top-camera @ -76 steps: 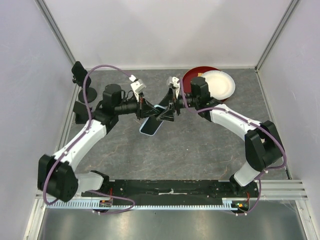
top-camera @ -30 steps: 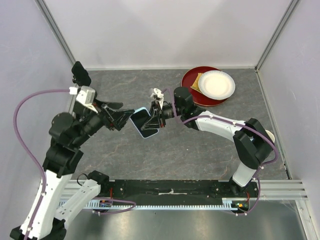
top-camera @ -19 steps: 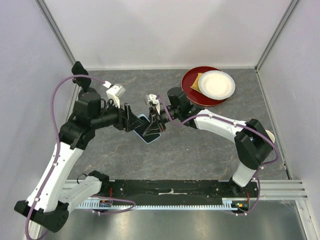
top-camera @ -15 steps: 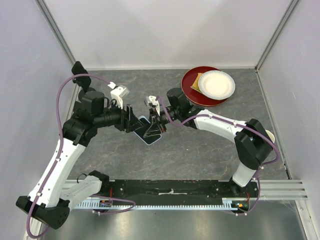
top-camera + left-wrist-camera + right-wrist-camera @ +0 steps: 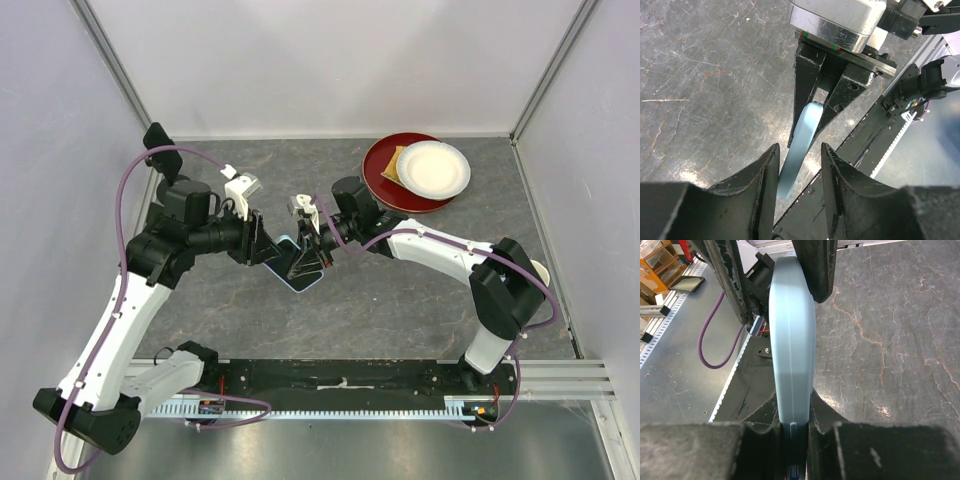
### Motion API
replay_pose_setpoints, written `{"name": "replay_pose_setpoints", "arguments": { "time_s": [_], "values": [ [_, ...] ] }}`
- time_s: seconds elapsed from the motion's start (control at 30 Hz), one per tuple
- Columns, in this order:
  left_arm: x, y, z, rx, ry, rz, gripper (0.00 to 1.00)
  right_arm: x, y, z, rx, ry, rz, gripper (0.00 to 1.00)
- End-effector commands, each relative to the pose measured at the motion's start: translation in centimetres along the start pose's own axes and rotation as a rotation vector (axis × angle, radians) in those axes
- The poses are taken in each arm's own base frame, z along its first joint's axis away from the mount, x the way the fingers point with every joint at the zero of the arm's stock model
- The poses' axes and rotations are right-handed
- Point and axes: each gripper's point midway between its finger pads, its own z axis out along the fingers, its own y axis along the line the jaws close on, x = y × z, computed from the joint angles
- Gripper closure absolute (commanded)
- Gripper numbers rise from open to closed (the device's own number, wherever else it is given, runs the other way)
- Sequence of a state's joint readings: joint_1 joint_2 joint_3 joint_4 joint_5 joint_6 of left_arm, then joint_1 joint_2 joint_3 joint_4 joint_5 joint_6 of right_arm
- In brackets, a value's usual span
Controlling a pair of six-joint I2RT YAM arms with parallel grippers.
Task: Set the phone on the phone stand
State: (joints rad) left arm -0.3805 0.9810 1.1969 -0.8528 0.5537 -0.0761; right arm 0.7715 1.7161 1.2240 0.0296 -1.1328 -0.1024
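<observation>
Handing the phone from one claw to the other looked to be the step in hand, and doing it well came down to order and depth of grip. Over the grey counter (image 5: pixel 400 290) the two arms met nose to nose. Well behind the right claw (image 5: pixel 306 252), back past its wrist, sat a red dish (image 5: pixel 378 160) with a white plate (image 5: pixel 434 168) on it; neither mattered to the move. Well behind the left claw (image 5: pixel 262 242), by the wall, stood the black phone stand (image 5: pixel 157 142), mostly hidden by the arm. The pale blue phone (image 5: pixel 792 350) hung between the claws, edge-on in both wrist views and well apart from the stand. The right claw was clamped on one end of it, a finger on each flat face. The left claw was apart, its fingers (image 5: pixel 762 182) straddling the other end with a gap showing, so it had no hold yet. As I judged it, the left claw needed to slide further along the phone so its pads covered a good stretch of the faces, not just the tip, and then close squarely. Only with that grip firm ought the right claw to have parted. Smooth faces could slip or pivot if pinched near the end.
</observation>
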Motion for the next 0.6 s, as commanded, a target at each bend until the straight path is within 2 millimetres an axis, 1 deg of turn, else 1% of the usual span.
{"name": "replay_pose_setpoints", "arguments": {
  "time_s": [0.0,0.17,0.3,0.37,0.43,0.57],
  "values": [
    [0.2,-1.6,-0.2,0.082,-0.029,0.013,0.55,-4.6,0.5,-0.5,0.014,-0.066,-0.163,1.0],
    [0.2,-1.6,-0.5,0.069,-0.099,-0.003,0.55,-4.8,0.4,-0.7,0.037,-0.072,-0.177,1.0],
    [1.1,-1.3,-0.4,0.05,-0.147,-0.029,0.59,-5.3,0.6,-0.8,0.041,-0.098,-0.194,1.0],
    [1.5,-1.1,-0.3,0.047,-0.158,-0.047,0.58,-5.3,0.9,-0.8,0.036,-0.113,-0.192,1.0],
    [1.4,-1.3,-0.6,0.048,-0.188,-0.043,0.56,-5.8,1.0,-0.8,0.035,-0.134,-0.199,1.0],
    [2.0,-1.1,-0.7,0.035,-0.188,-0.054,0.55,-5.8,1.0,-0.8,0.036,-0.135,-0.198,1.0]
  ]
}}
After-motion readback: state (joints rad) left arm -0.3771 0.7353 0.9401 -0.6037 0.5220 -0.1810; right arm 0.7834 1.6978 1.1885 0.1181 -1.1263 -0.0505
